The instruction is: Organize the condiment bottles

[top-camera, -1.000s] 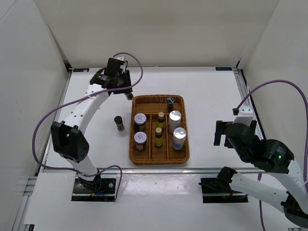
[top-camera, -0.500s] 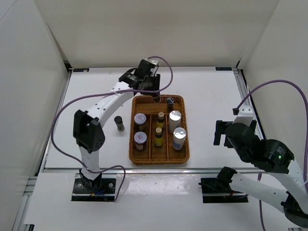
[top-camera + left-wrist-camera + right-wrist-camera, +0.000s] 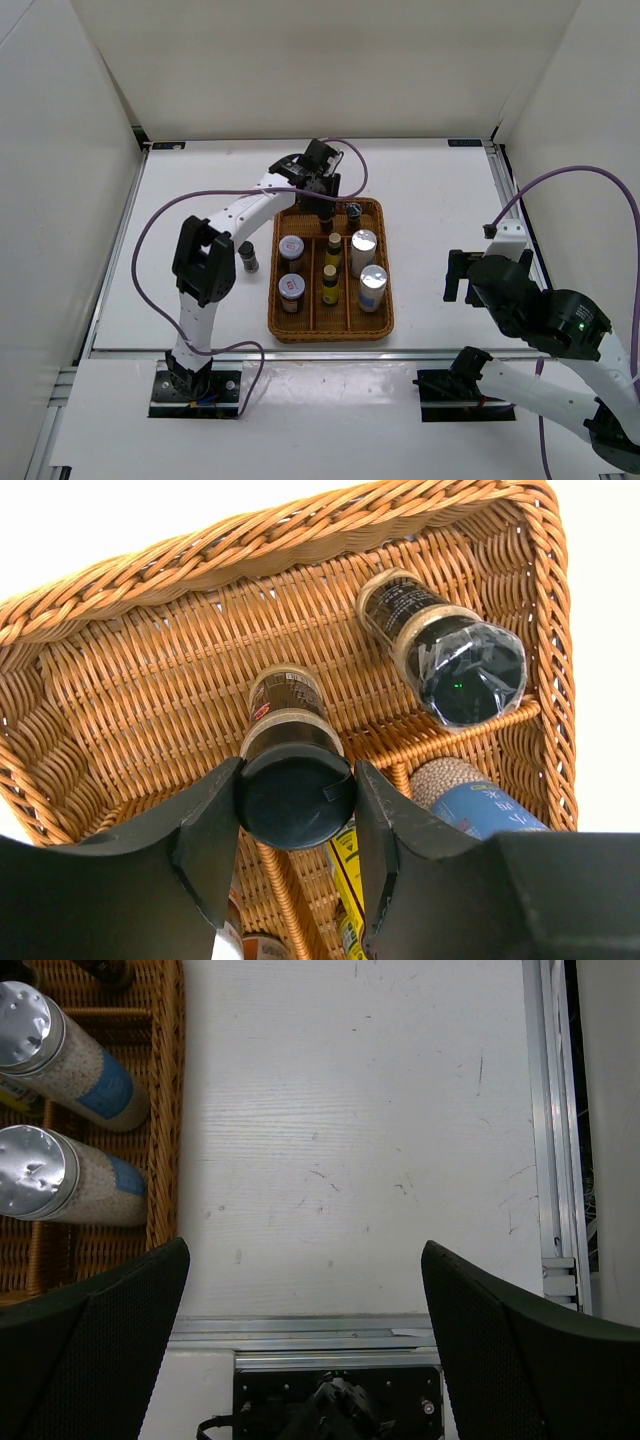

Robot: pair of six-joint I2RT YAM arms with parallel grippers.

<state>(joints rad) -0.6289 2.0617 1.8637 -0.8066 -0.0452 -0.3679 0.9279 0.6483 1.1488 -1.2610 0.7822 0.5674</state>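
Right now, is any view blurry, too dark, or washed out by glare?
Left wrist: the left claw fingers are dark and featureless, the held jar sharp, the table past the basket blown white. Right wrist: the cylinder lids glint. Top external: even, soft shadows.

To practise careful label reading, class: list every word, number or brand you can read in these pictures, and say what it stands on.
Nothing can be read with certainty.
On the held dark jar: label print, blurred.
On the second dark jar: label print, too small.
On the red-labelled jars: too small.
On the yellow label: mostly hidden, unreadable.
On the blue-labelled cylinders: no print visible.
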